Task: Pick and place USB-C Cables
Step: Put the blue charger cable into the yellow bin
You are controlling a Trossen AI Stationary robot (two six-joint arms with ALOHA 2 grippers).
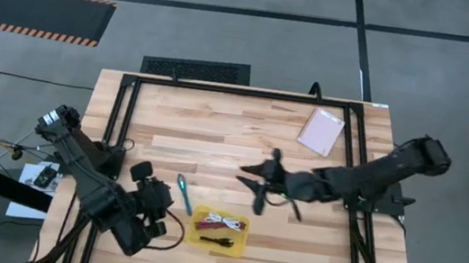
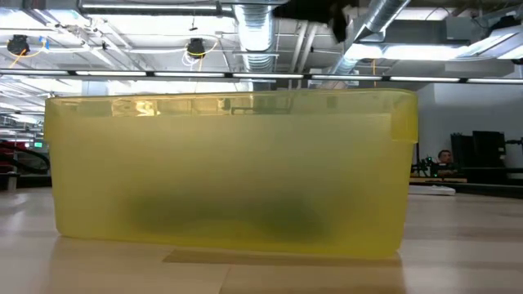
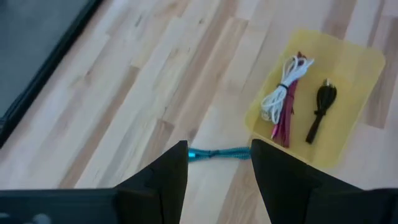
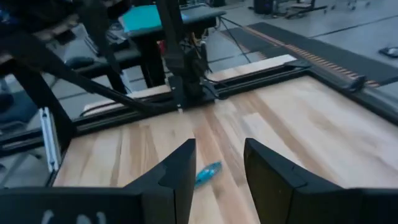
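Observation:
The teal cable (image 1: 184,194) lies flat on the wood, just left of the yellow tray (image 1: 236,243). In the left wrist view the teal cable (image 3: 215,154) shows in the gap between my open left gripper's (image 3: 219,163) fingers, and the tray (image 3: 360,56) holds the white cable (image 3: 279,94), the dark red cable (image 3: 287,116) and the black cable (image 3: 319,111). My left gripper (image 1: 158,201) sits by the teal cable's left side. My right gripper (image 1: 256,185) hangs open over the table beyond the tray; its wrist view looks along the table at the teal cable (image 4: 207,173).
A pale pink flat packet (image 1: 321,131) lies near the table's far right corner. Black frame rails (image 1: 240,91) run along the far, left and right edges. In the low view the tray wall (image 2: 229,163) fills most of the picture. Bare wood lies between tray and packet.

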